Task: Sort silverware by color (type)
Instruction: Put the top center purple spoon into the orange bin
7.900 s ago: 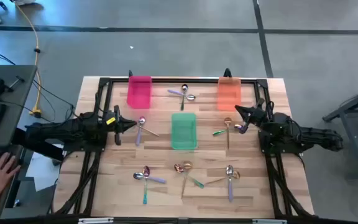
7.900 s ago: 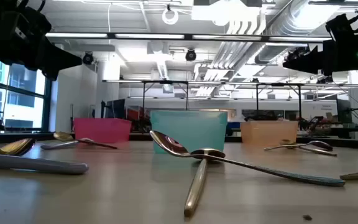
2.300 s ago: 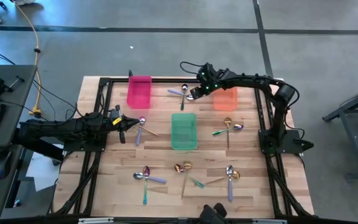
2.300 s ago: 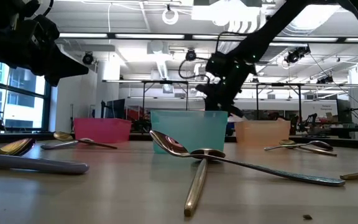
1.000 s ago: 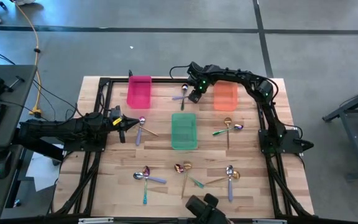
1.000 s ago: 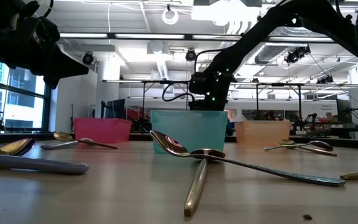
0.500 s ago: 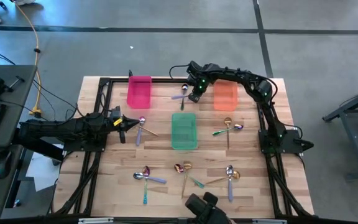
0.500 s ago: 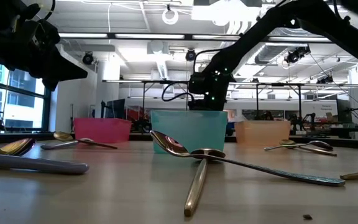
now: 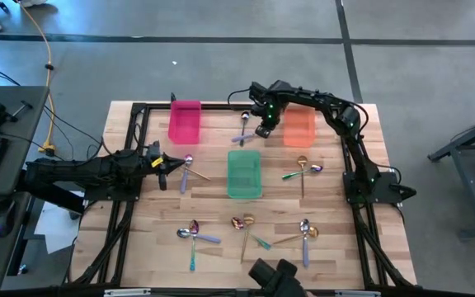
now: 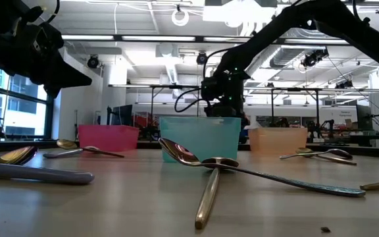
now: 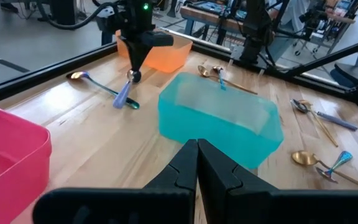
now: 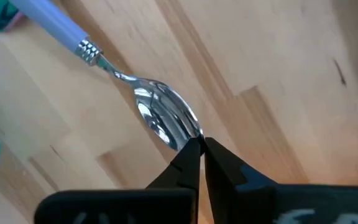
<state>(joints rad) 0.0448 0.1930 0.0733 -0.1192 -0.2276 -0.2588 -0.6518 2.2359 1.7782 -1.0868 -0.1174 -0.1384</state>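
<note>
Small spoons lie scattered on the wooden table (image 9: 221, 206). At the far middle, my right gripper (image 9: 262, 132) is shut on a silver spoon with a purple handle (image 12: 48, 28). This spoon crosses a gold-bowled spoon with a teal handle (image 11: 101, 87) that lies flat on the table. My left gripper (image 9: 170, 167) hovers shut and empty at the table's left, beside a purple-handled spoon (image 9: 185, 175). Other spoons lie right of centre (image 9: 303, 169) and along the near edge (image 9: 246, 227). My right gripper pinches the tip of the silver spoon's bowl (image 12: 188, 134) between its two fingertips, coming from above and pointing down. The bowl end (image 11: 132, 76) is raised. The purple handle (image 11: 122, 96) slants down from it toward the table, by the teal-handled spoon.
A pink bin (image 9: 185, 121) stands at the far left, an orange bin (image 9: 301, 125) at the far right and a teal-green bin (image 9: 243, 173) in the middle. A black frame (image 9: 138, 107) runs round the table's edges.
My right gripper has come down and moved from the table's right to the far-middle spoons, its wrist tipping steeper. My left arm has come down slightly.
</note>
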